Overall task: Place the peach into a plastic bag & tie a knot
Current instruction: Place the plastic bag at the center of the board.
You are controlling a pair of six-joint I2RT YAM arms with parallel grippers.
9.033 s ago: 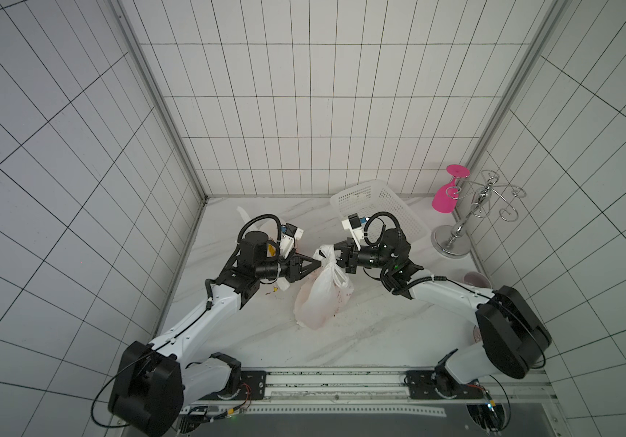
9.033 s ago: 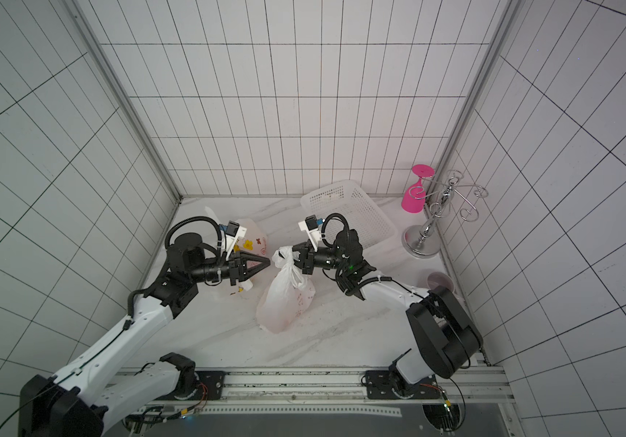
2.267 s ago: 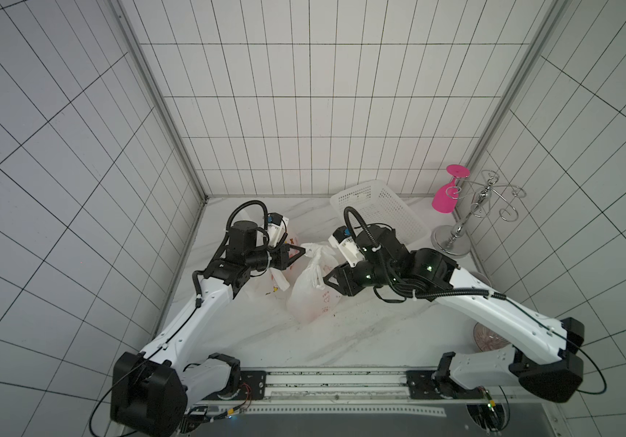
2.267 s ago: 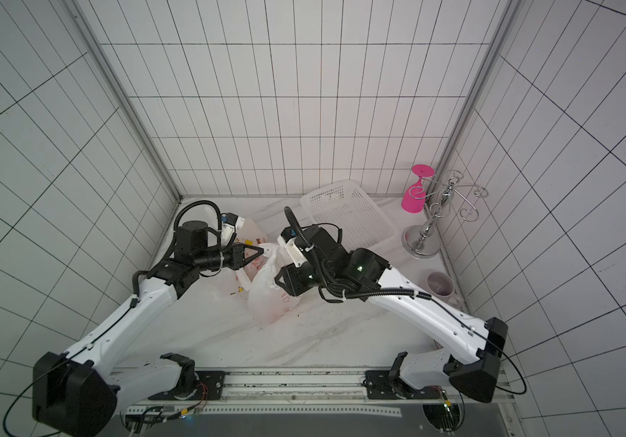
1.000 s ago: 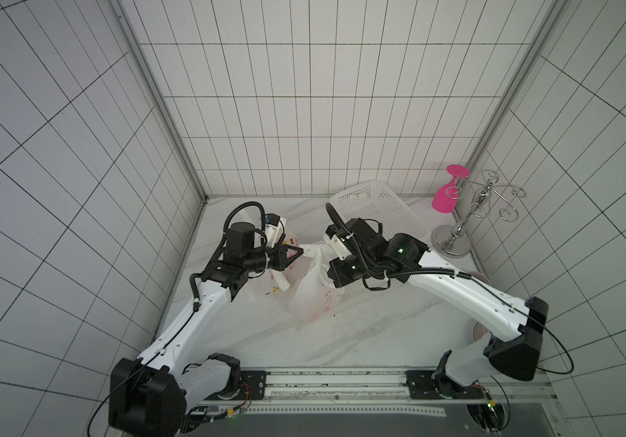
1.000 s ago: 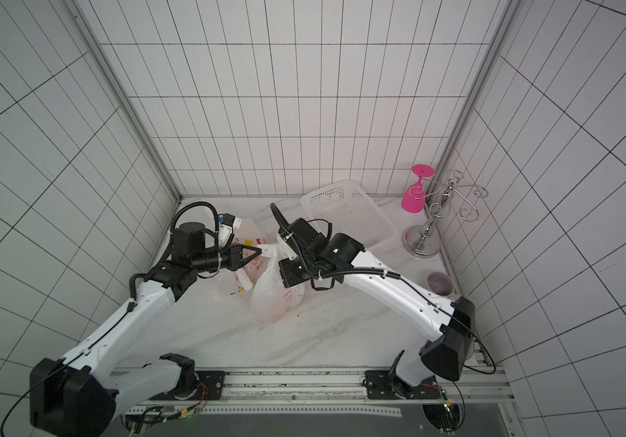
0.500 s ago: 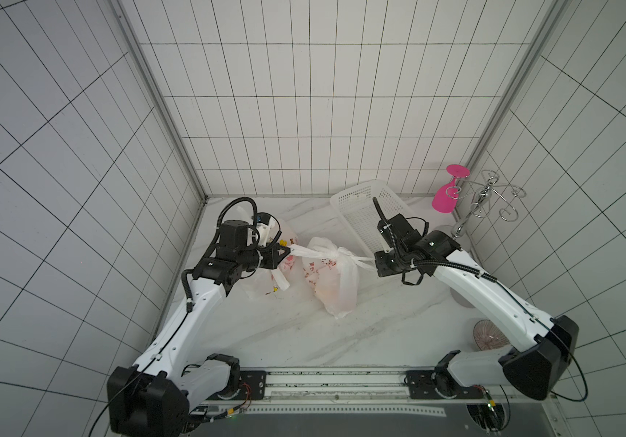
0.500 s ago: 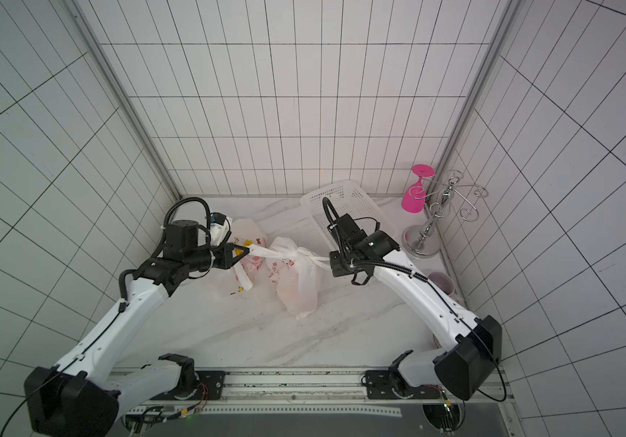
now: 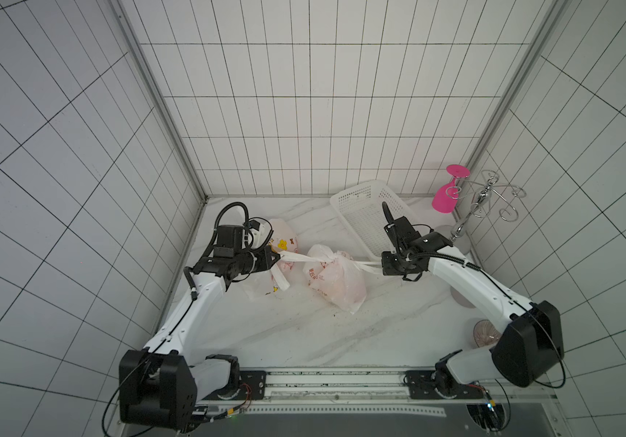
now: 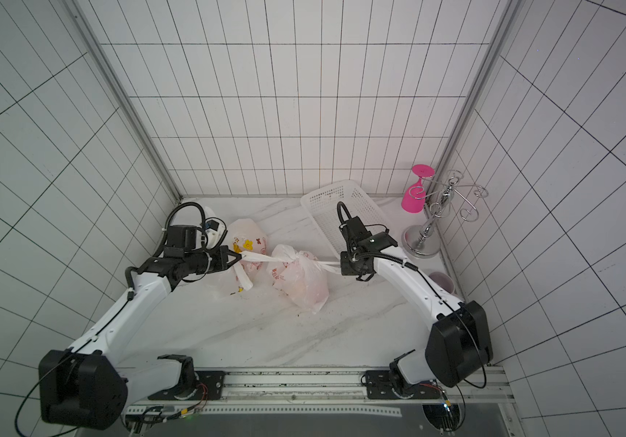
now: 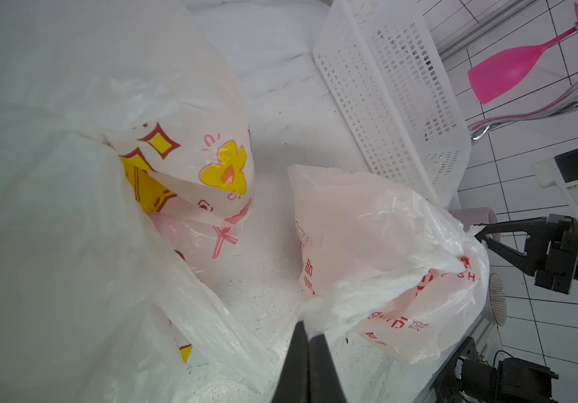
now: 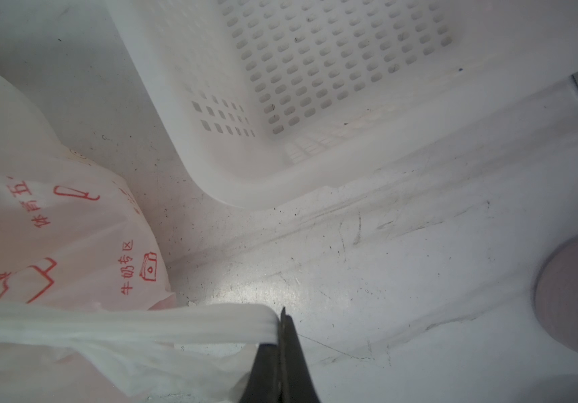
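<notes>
In both top views the plastic bag [image 9: 336,280], peach hidden inside I judge, lies on the counter [image 9: 304,333] beside the basket [image 9: 360,215], its handles [image 9: 296,257] taut between left end effector [image 9: 274,257] and right end effector [image 9: 384,266]: the knot-tightening pull. The left wrist view shows its jaws clamped on one handle [image 11: 317,307]. The right wrist view shows the same on the other handle [image 12: 176,321], and the next move is to let go of both handles.

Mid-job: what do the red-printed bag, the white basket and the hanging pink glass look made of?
Bag: thin translucent plastic film, slightly glossy; it crinkles, and its handles are drawn into taut strips. Basket: rigid moulded white plastic, matte, with a slotted grid. Pink glass: probably plastic, uniformly tinted with a dull sheen; real glass can't be excluded.
</notes>
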